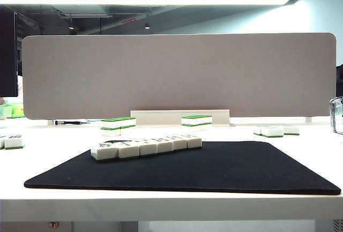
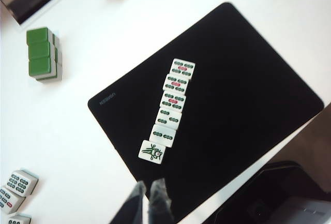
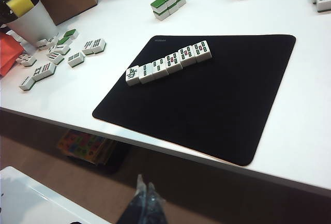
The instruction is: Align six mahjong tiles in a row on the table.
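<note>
Six white mahjong tiles (image 1: 146, 147) lie face up in one touching line on a black mat (image 1: 225, 170) on the white worktop (image 1: 316, 146), the long axis running slightly diagonally toward the grey divider panel (image 1: 177, 74). The bird-marked end tile (image 2: 152, 152) sits a little askew. The left pincer (image 2: 150, 195), closed and empty, hangs high up, short of the mat. The right pincer (image 3: 144, 193), closed and empty, sits off the worktop, well apart. The left arm is nearer.
</note>
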You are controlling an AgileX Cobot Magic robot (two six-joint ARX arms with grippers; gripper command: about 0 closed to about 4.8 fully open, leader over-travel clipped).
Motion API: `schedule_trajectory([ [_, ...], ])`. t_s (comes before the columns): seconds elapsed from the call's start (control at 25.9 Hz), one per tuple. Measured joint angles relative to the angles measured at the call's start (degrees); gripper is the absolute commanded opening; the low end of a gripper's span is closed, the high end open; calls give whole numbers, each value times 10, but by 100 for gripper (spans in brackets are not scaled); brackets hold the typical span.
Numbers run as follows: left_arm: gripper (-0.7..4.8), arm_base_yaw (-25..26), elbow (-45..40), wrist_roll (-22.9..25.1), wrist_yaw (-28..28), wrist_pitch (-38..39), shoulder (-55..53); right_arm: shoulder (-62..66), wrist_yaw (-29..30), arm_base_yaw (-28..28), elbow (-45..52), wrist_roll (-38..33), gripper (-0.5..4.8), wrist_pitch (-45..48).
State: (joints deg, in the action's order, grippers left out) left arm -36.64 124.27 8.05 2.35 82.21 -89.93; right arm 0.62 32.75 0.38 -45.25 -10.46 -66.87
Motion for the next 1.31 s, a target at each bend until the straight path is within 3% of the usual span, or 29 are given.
schedule_trajectory([
  [0.42,18,0,1,19,15,0,22,0,0,0,0,0,-1,0],
  [0.73,18,0,1,39,179,0,22,0,0,0,0,0,-1,0],
  [0.85,18,3,0,33,200,-6,21,0,0,0,0,0,-1,0],
  [1.0,18,63,-61,-57,182,-165,47,0,0,0,0,0,-1,0],
  [1.31,18,140,-360,-117,178,-400,175,0,0,0,0,0,-1,0],
])
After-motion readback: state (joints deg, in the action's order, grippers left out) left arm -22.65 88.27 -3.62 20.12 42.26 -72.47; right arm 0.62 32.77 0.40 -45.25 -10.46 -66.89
